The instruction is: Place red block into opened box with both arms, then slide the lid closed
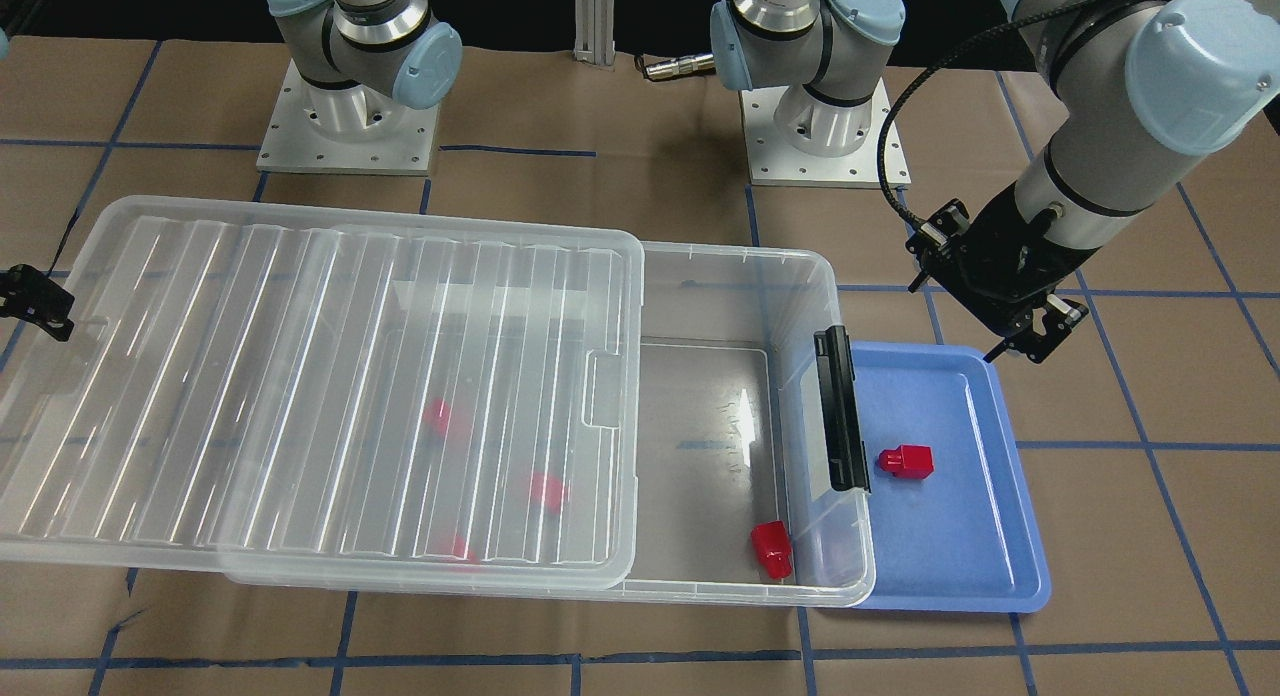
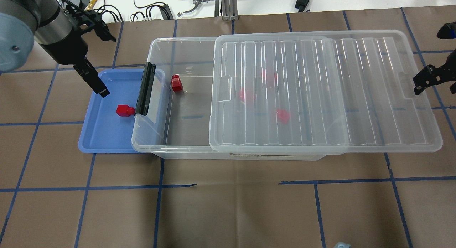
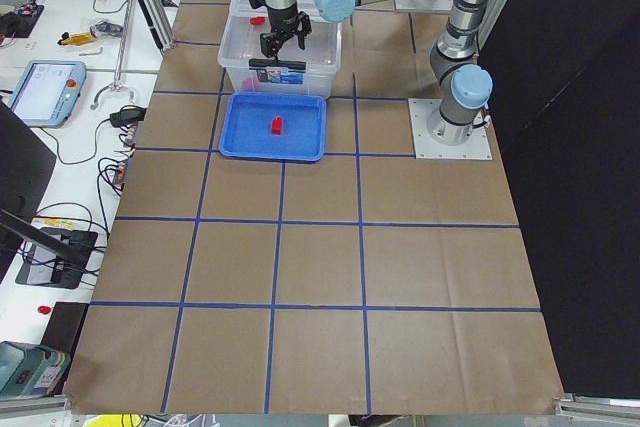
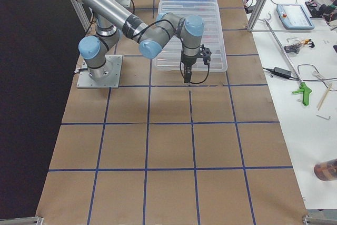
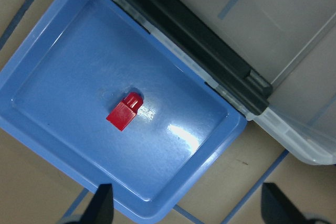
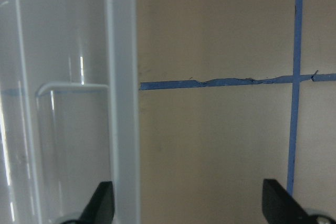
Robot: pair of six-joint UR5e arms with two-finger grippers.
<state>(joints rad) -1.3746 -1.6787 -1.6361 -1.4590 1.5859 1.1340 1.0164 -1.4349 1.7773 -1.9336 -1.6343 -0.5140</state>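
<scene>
Over blue tray (image 5: pixel 58 72) with red block (image 5: pixel 124 112), left hand (image 5: pixel 186 214) apart; at lid (image 6: pixel 122 77) end, right hand (image 6: pixel 189 209) apart

The lid (image 2: pixel 320 94) covers most of the box (image 2: pixel 185 48). Only the strip by its black latch bar (image 2: pixel 145 87), toward the table's left edge, is open. The blue tray (image 2: pixel 103 134) beside it lies uncovered.

The left gripper (image 5: pixel 189 208) is held pointing straight down, its jaws spread wide. The right gripper (image 6: pixel 189 208) is likewise aimed downward, jaws parted wide.
</scene>
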